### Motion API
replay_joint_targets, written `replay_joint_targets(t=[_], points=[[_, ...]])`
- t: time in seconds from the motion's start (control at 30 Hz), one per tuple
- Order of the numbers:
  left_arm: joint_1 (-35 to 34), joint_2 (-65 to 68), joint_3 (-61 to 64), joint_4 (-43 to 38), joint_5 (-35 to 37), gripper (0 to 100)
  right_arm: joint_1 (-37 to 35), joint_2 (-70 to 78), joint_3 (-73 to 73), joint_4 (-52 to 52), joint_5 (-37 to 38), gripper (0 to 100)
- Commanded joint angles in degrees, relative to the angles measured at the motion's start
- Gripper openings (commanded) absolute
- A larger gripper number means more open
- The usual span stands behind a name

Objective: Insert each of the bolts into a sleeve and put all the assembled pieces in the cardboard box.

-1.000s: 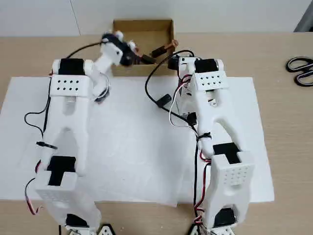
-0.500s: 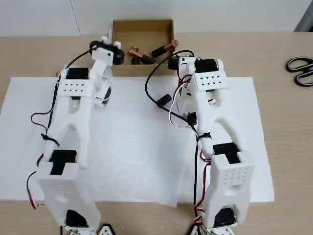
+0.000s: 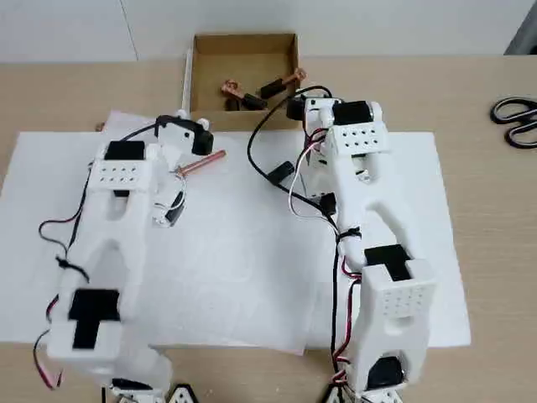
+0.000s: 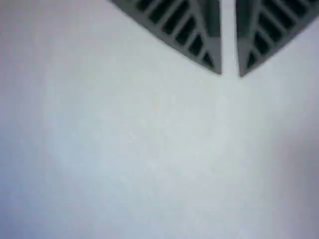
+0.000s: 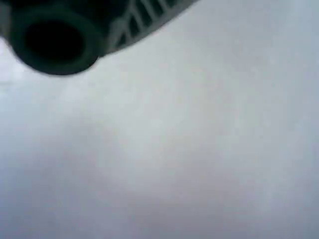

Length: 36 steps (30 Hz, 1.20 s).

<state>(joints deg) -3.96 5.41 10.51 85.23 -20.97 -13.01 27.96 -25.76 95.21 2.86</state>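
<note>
A copper bolt lies on the white sheet, just beside the left arm at its wrist. The cardboard box stands at the back. It holds bolt-and-sleeve pieces, one at the left and one against the right wall. My left gripper hangs over bare sheet, its fingers a thin slit apart with nothing between them. My right gripper has a black sleeve, seen end on, against a ribbed finger. The right arm stands close in front of the box.
Scissors lie on the wooden table at the far right. Loose cables hang beside the right arm. A small copper bit lies at the sheet's back left edge, and the sheet's back left corner looks shifted.
The left arm has drawn back from the box to the sheet, leaving a piece in the box. The copper bolt now shows beside its wrist. The right arm has not moved.
</note>
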Motion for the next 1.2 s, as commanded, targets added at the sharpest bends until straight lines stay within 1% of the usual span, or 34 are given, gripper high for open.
replay_joint_targets(t=[0.0, 0.07, 0.17, 0.3, 0.33, 0.43, 0.53, 0.67, 0.83, 0.97, 1.17], points=[[-0.4, -7.5, 0.4, 2.1, -2.1, 0, -1.3, -5.6, -0.7, 0.7, 0.0, 0.4], [-1.1, -9.8, 0.3, 1.8, -2.1, 0, -1.6, -5.6, -0.7, 0.7, 0.0, 0.4], [-1.4, -11.0, 0.5, -1.4, -1.1, 0, -1.7, -5.6, -0.7, 0.7, 0.0, 0.4], [-1.2, -10.1, 0.2, -6.9, 8.9, 1, -1.6, -5.6, -0.7, 0.7, 0.0, 0.4], [-1.1, -8.9, -0.1, -7.8, 9.8, 3, -1.6, -5.6, -0.7, 0.7, 0.0, 0.4], [-0.6, -2.5, -4.8, -8.4, 7.4, 10, -1.5, -5.6, -0.7, 0.7, 0.0, 0.4], [-0.6, 5.5, -14.5, -8.2, 3.0, 15, -1.5, -5.6, -0.7, 0.7, 0.0, 0.4], [0.7, 17.8, -30.0, -6.6, -0.1, 15, -0.5, -5.6, -0.7, 0.7, 0.1, 0.4], [3.4, 33.2, -50.6, 0.8, -2.6, 15, 2.9, -8.1, -0.7, 0.7, 0.1, 0.4], [3.7, 43.6, -66.2, 5.5, -4.7, 15, 4.1, -10.9, -0.7, 0.7, 0.1, 0.4], [3.4, 56.3, -83.1, 11.3, -6.6, 15, 3.7, -12.5, -0.7, 0.7, 0.1, 0.4]])
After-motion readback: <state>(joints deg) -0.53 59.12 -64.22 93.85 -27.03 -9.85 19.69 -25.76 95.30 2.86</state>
